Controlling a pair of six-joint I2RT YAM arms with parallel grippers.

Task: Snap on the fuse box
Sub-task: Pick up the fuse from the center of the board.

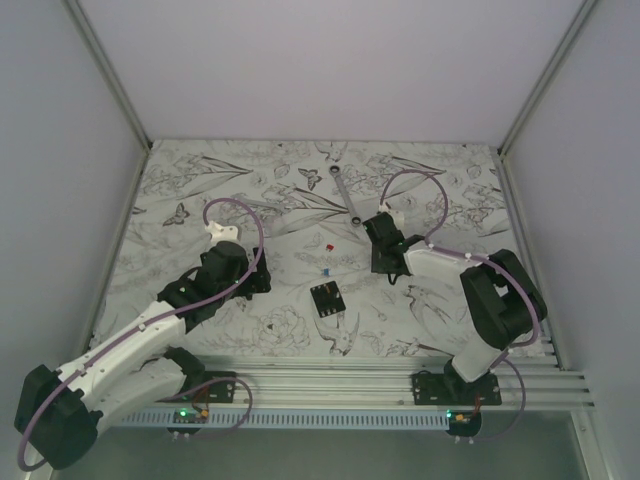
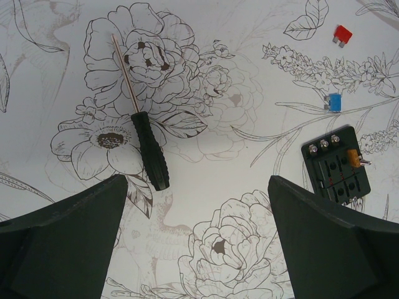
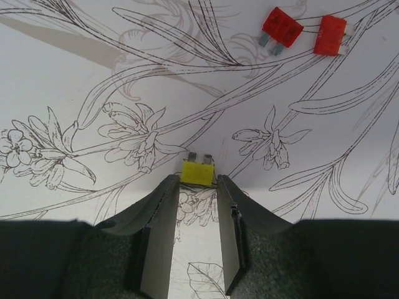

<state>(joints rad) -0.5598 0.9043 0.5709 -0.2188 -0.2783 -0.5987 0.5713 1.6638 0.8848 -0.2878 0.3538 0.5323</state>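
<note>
The fuse box (image 1: 327, 299) is a small black squarish box lying flat on the flower-print mat between the arms. In the left wrist view the fuse box (image 2: 336, 165) shows three screws, open slots and one orange fuse in it. My left gripper (image 2: 196, 182) is open and empty above the mat, left of the box; it also shows in the top view (image 1: 258, 278). My right gripper (image 3: 197, 185) is closing on a yellow fuse (image 3: 197, 172) at its fingertips, low over the mat. In the top view the right gripper (image 1: 388, 262) is to the right of and beyond the box.
A black-handled screwdriver (image 2: 149, 149) lies on the mat ahead of my left gripper. A red fuse (image 2: 342, 33) and a blue fuse (image 2: 334, 102) lie beyond the box. Two red fuses (image 3: 282, 27) (image 3: 330, 35) lie ahead of my right gripper. A slim grey tool (image 1: 346, 195) lies at the back.
</note>
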